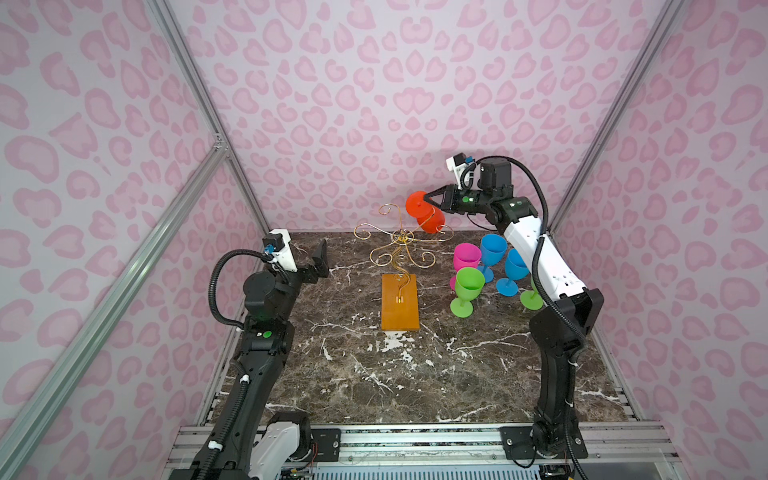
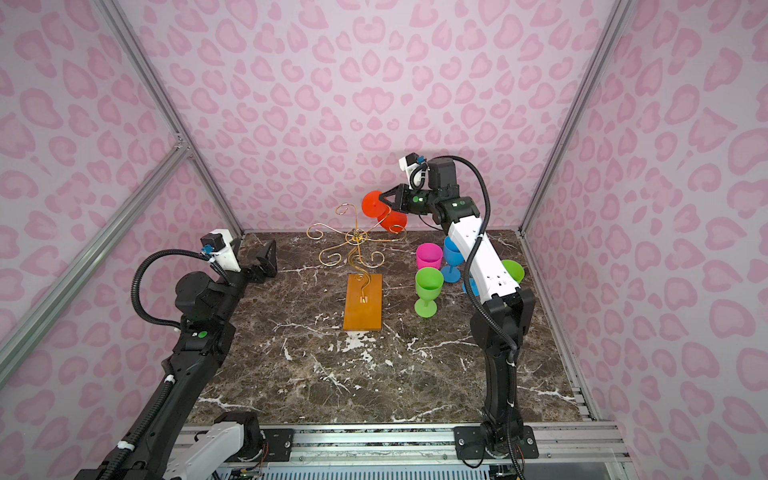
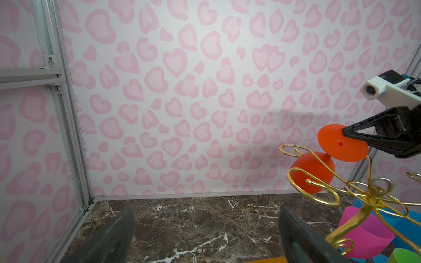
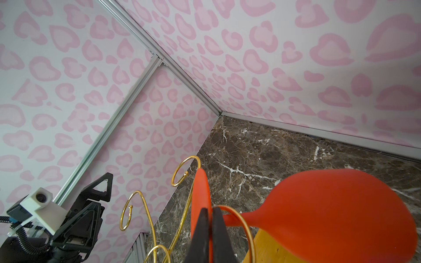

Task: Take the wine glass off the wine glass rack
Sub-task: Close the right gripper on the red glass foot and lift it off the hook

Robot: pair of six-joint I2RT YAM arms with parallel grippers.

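Two pincers are in view, but only one is working. My right pincer [image 1: 428, 200] is pinched almost flat on the rim of the round foot of the red wine glass [image 1: 432, 222], high at the far right of the wine glass rack [image 1: 400, 241]. I judge the foot is the sensible grip because it stands above the wire. The bowl hangs below it, mouth down and tilted, with the stem threaded through a gold scroll arm. The right wrist view shows that wire curling round the stem just beside my fingertips [image 4: 201, 232].

So the glass is on the rack and not yet free. As I read it, the next move must slide the stem out through the scroll's opening rather than pull straight up, or the light rack may tip on its wooden base [image 1: 400, 303].

Right of the rack, near my right arm, a pink glass [image 1: 466, 255], two blue glasses [image 1: 493, 247] and two green glasses [image 1: 469, 284] stand upright on the tabletop [image 1: 374, 374]. That is probably the set-down area, and they are close enough to knock.

My left pincer [image 1: 320, 259] hovers at the far left with its jaws spread wide, holding nothing. It is well apart from the rack and free to steady the base if needed.
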